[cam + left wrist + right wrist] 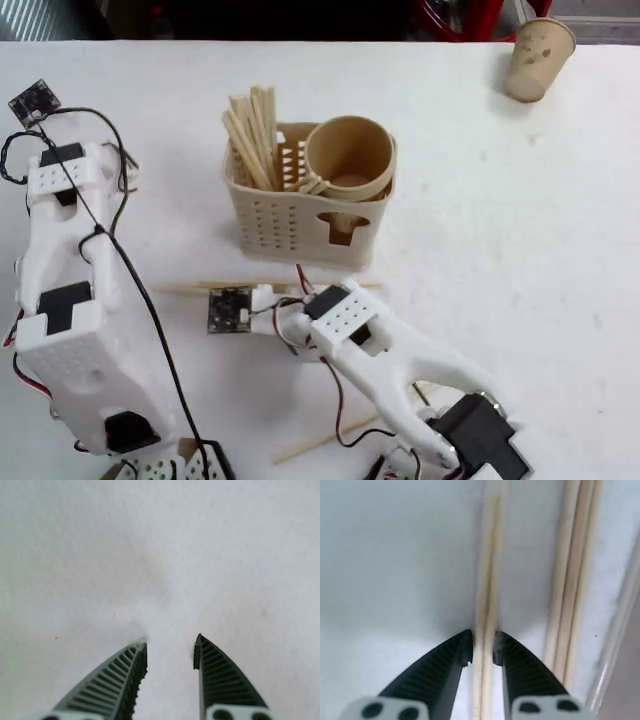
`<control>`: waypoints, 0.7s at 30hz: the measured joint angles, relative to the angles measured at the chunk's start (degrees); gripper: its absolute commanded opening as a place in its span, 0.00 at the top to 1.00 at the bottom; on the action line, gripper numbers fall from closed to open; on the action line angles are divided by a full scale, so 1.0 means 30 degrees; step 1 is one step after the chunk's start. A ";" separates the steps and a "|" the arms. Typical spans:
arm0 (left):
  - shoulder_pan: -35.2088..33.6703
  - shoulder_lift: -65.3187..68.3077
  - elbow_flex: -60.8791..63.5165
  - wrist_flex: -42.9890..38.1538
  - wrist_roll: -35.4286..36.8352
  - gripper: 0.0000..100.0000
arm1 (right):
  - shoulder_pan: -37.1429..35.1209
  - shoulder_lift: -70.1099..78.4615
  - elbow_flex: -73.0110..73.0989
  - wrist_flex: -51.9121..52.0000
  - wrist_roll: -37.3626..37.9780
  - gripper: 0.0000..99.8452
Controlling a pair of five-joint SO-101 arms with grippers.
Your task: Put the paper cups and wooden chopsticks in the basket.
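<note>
Right tool [482, 651] pinches two slim wooden chopsticks [487, 580] lying on the white bench [395, 555]. The ribbed left tool [170, 644] stands parted over it. The perforated basket [290, 225] holds a round paper cup [350, 155].

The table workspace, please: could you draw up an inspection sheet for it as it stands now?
Surface: white table, no spills seen.
Job's things: basket holds upright wooden chopsticks and a paper cup. A second paper cup sits apart near the table's far edge. Loose chopsticks lie in front of the basket, and another chopstick lies by the right arm's base.
Clutter: nothing seen.
Grippers: left gripper open over bare table; right gripper shut on the loose chopsticks.
Cables: black cable trails along the left arm; a small circuit board sits at the right wrist.
Surroundings: red object beyond the far edge, unidentifiable.
</note>
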 measured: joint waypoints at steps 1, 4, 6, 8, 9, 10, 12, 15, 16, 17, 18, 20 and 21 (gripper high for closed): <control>0.0000 0.0000 0.0000 0.0000 0.0000 0.83 | 0.0059 0.0029 -0.0059 0.0000 0.0000 0.98; 0.0000 0.0000 0.0000 0.0000 0.0000 0.83 | 0.0176 0.0029 -0.0147 0.0059 -0.0059 0.98; 0.0000 0.0000 0.0000 0.0000 0.0000 0.83 | 0.0176 0.0029 -0.0147 0.0059 -0.0440 0.98; 0.0000 0.0000 0.0000 0.0000 0.0000 0.83 | 0.0176 -0.0469 -0.0147 0.0440 -0.0791 0.98; 0.0000 0.0000 0.0000 0.0000 0.0000 0.83 | 0.0176 -0.0938 -0.0117 0.0938 -0.0908 0.98; 0.0000 0.0000 0.0000 0.0000 0.0000 0.83 | 0.0234 -0.1582 -0.0088 0.1436 -0.1026 0.98; 0.0000 0.0000 0.0000 0.0000 0.0000 0.83 | 0.0615 -0.3341 -0.0088 0.2491 -0.1524 0.98; 0.0000 0.0000 0.0000 0.0000 0.0000 0.83 | 0.0821 -0.6916 -0.0059 0.3985 -0.2403 0.98; 0.0000 0.0000 0.0000 0.0000 0.0000 0.83 | 0.0762 -0.8264 -0.0059 0.4484 -0.2696 0.98; 0.0000 0.0000 0.0000 0.0000 0.0000 0.83 | 0.0733 -0.9670 -0.0059 0.4923 -0.3048 0.98; 0.0000 0.0000 0.0000 0.0000 0.0000 0.83 | 0.0733 -1.1106 -0.0059 0.5333 -0.3370 0.98; 0.0000 0.0000 0.0000 0.0000 0.0000 0.83 | 0.0791 -1.3832 -0.0176 0.5832 -0.4044 0.98; 0.0000 0.0000 0.0000 0.0000 0.0000 0.83 | 0.0791 -1.5033 -0.0469 0.5978 -0.4454 0.98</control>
